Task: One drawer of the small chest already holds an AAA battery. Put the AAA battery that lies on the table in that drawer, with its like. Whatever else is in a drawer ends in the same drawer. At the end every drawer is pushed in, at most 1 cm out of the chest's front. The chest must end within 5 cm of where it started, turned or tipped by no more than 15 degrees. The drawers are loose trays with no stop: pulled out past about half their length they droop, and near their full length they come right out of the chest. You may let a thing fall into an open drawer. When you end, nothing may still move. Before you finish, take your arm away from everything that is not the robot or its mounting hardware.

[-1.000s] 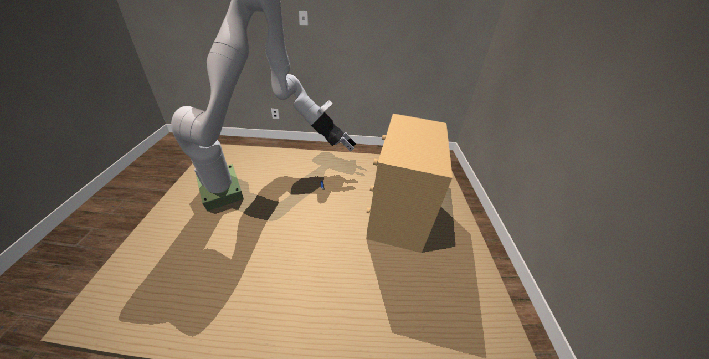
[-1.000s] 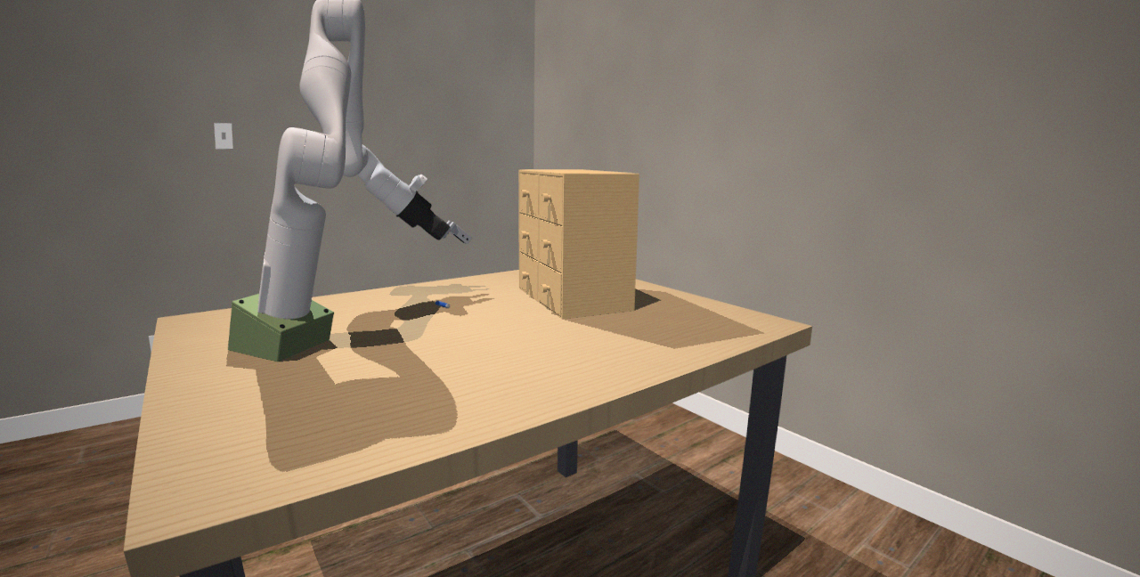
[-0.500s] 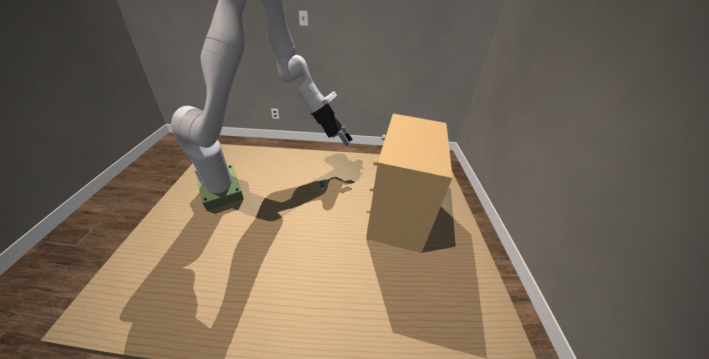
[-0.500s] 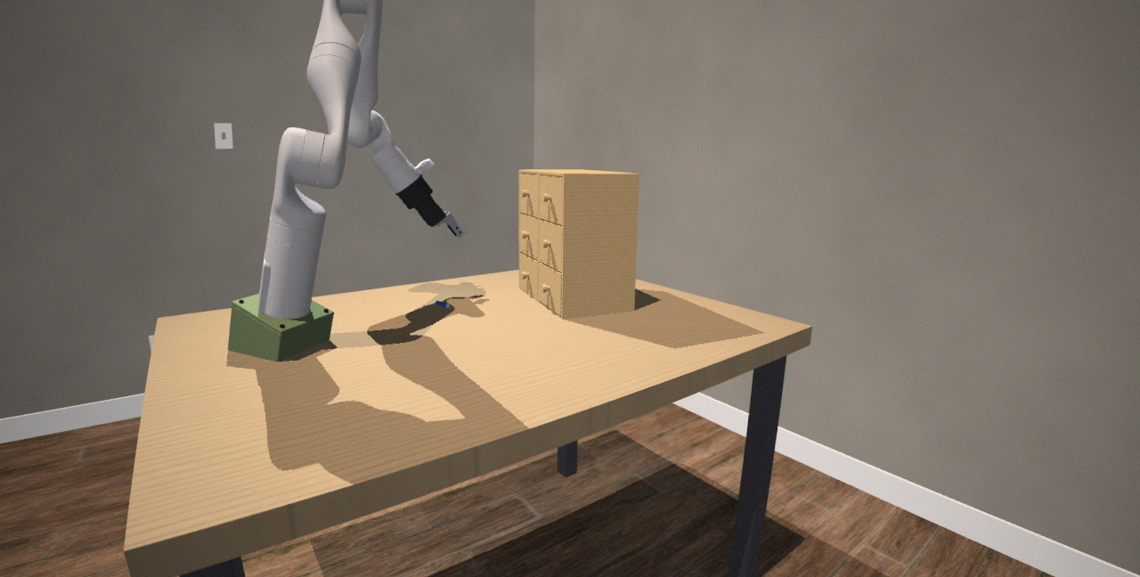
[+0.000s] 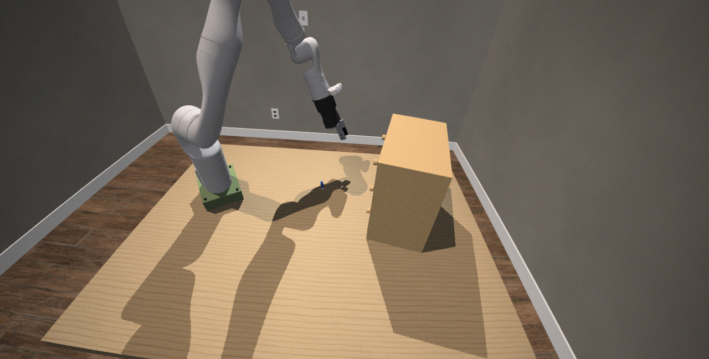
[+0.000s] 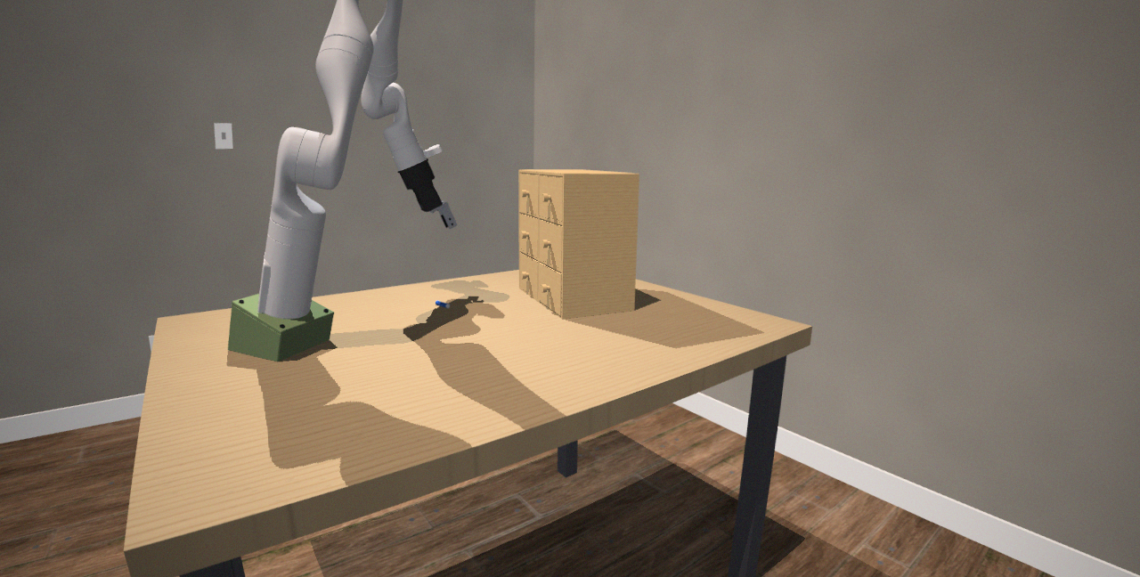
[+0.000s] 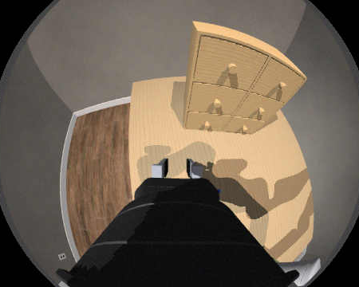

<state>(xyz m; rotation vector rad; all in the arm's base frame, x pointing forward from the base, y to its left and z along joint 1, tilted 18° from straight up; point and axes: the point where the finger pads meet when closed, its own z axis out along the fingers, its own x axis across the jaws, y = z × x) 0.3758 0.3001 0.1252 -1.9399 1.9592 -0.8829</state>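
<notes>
A small blue battery (image 5: 321, 184) (image 6: 441, 304) lies on the table in front of the chest, at the edge of the arm's shadow. In the wrist view only a bit of the battery (image 7: 219, 190) shows beside the gripper's body. The wooden chest (image 5: 411, 198) (image 6: 599, 247) (image 7: 191, 68) stands upright with six drawers in two columns, each with a round knob. All drawers look pushed in; their contents are hidden. My gripper (image 5: 343, 134) (image 6: 448, 222) (image 7: 177, 164) is open and empty, tilted downward, high above the table and in front of the chest.
The wooden table (image 5: 317, 297) (image 6: 446, 398) (image 7: 151, 115) bears the arm's green base (image 5: 222, 201) (image 6: 279, 332) at its left part. The knobs stick out from the chest's front toward the arm. Grey walls stand behind the table.
</notes>
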